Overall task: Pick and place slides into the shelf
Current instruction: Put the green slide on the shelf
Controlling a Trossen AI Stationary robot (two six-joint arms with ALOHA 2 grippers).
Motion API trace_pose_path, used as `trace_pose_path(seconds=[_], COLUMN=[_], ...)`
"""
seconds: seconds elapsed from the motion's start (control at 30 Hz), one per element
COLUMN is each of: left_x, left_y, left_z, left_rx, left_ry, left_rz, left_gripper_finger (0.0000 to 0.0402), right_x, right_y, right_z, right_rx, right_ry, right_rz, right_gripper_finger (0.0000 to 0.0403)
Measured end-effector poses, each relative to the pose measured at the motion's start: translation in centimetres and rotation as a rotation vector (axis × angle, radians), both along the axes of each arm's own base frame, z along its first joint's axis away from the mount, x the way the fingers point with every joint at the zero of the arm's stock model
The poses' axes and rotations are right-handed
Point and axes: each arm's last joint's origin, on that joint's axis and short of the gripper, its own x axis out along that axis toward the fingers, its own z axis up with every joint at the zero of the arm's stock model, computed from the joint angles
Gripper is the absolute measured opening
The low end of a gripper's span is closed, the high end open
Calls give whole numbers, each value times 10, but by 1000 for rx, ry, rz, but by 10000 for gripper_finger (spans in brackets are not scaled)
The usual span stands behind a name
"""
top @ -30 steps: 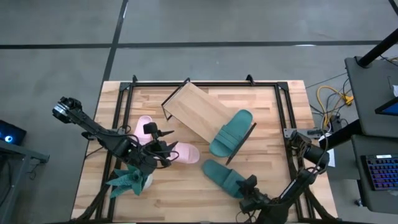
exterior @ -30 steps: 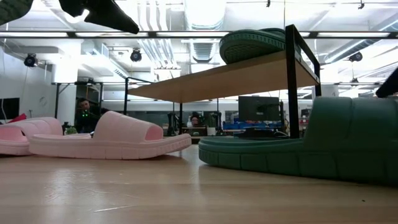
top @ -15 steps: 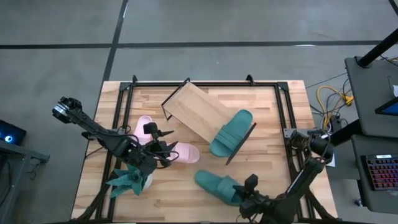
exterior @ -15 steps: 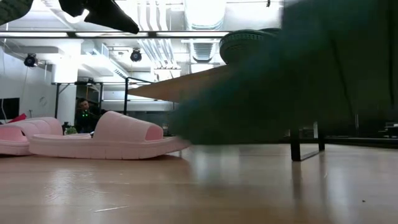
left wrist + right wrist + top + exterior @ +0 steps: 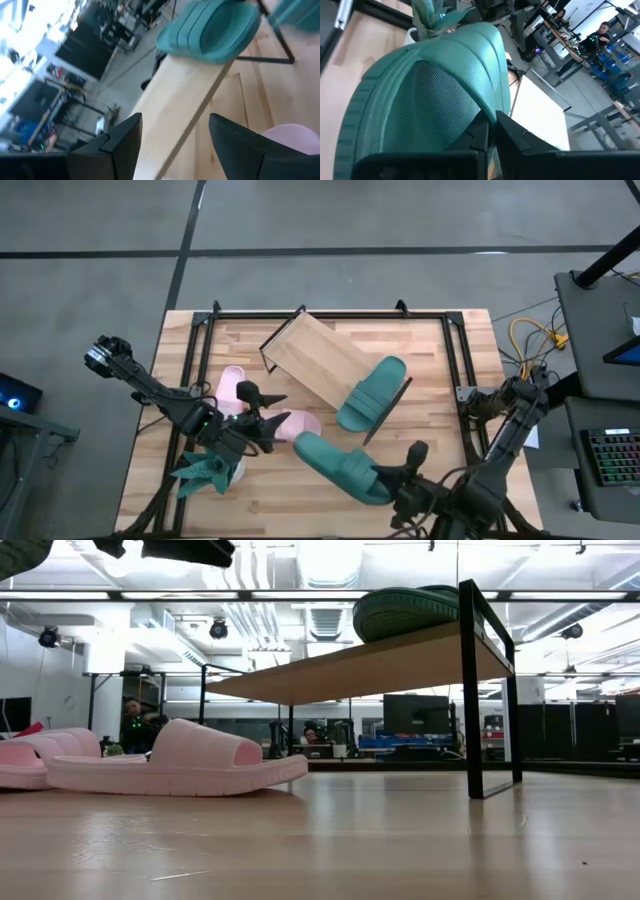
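Note:
One dark green slide is held off the table by my right gripper, which is shut on it near the table's near edge. This slide does not show in the low view. The other green slide lies sole-down on the right end of the shelf. The shelf stands askew at the table's middle. Two pink slides lie sole-down on the table to the left. My left gripper hovers open over the nearer pink slide. My right gripper pinches the green slide at the edge of its ribbed strap between the two fingers. It comes at the slide from the table's right, roughly level. The slide is lifted clear and sticks out from the fingers toward the left.
A green leafy toy plant in a white pot stands at the near left corner, beside my left arm. Black frame rails run along the table's edges. The shelf's left half is bare board, and bare tabletop lies under it.
My right gripper has risen and moved toward the table's left with the green slide. The slide lay on the table a second ago. It is now lifted clear and has gone out of the low view.

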Motion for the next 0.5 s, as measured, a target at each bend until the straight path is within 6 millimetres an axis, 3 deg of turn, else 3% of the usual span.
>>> trace_pose_path(seconds=[0.17, 0.33, 0.5], left_x=[0, -1, -1], left_y=[-7, -16, -19], left_z=[4, 1, 5], left_rx=[17, -28, -8], left_ry=[2, 80, 57], left_rz=[-80, -330, -347], left_gripper_finger=[215, 215, 215], right_x=[6, 12, 17], right_y=[-6, -12, -16], right_z=[-1, -1, -1], right_rx=[-31, -46, -49], right_ry=[39, 49, 59], right_rz=[2, -13, -23], right_gripper_finger=[12, 12, 12])
